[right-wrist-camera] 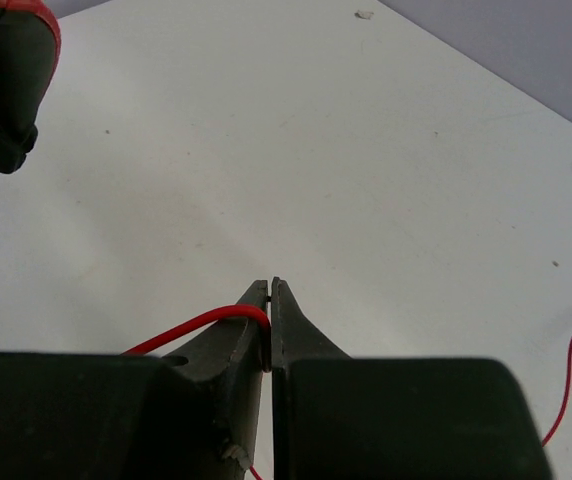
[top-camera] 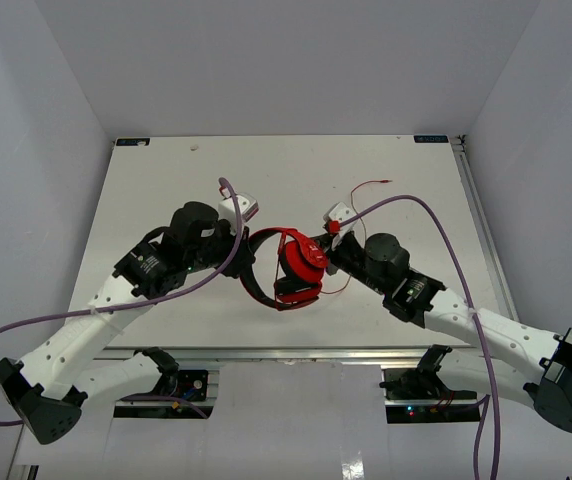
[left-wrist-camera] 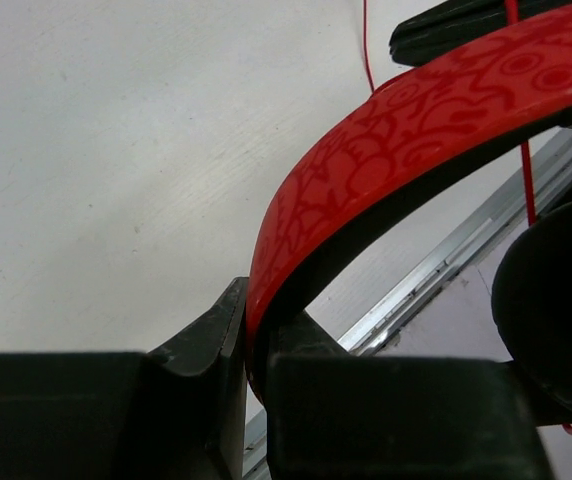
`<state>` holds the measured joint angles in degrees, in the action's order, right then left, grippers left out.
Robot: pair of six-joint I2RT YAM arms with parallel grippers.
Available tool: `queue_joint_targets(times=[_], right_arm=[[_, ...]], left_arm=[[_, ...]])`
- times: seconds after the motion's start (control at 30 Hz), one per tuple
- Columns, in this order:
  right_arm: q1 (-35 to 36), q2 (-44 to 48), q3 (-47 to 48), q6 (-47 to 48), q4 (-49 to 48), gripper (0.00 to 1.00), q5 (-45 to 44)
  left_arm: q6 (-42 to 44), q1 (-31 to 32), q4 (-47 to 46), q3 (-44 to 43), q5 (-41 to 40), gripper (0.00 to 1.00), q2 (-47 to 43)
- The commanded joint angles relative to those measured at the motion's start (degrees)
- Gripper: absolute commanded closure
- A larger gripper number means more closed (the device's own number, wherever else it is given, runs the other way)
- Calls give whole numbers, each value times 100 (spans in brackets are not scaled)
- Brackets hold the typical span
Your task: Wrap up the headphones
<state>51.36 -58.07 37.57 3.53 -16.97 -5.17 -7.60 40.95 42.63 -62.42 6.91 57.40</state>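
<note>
The red and black headphones (top-camera: 299, 264) are held up over the middle of the white table (top-camera: 166, 190). My left gripper (top-camera: 249, 258) is shut on the headband (left-wrist-camera: 406, 130), whose patterned red band is pinched between the jaws of that gripper (left-wrist-camera: 252, 322). A black earcup pad (left-wrist-camera: 556, 300) hangs at the right of that view. My right gripper (top-camera: 332, 230) is shut on the thin red cable (right-wrist-camera: 196, 324), which loops out leftward from between the closed jaws of this gripper (right-wrist-camera: 270, 290). The cable's free end (top-camera: 371, 184) lies on the table beyond it.
An aluminium rail (left-wrist-camera: 436, 275) runs along the table's near edge. Thick purple arm cables (top-camera: 446, 235) arc over both arms. Grey walls close in the table on the left, right and back. Another stretch of red cable (right-wrist-camera: 569, 375) lies to the right.
</note>
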Motion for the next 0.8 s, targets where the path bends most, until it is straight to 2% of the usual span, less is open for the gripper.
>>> queue_joint_targets(times=[0.0,0.5,0.67,0.77], right_arm=[[-256,12,592,321,-553,89,-862],[-329,-2,464,405,-939,84,-846],[-345,118,641,494,-672,92,-759],[-351,193,832,517,-233,92,-543]], left_arm=[[496,517,980,-224,276,100,353],[512,556,1014,-465,-26,100,724],[397,564,1181,-572,-1046,100,912],[290,560,1218,-679,-1717,100,1072]])
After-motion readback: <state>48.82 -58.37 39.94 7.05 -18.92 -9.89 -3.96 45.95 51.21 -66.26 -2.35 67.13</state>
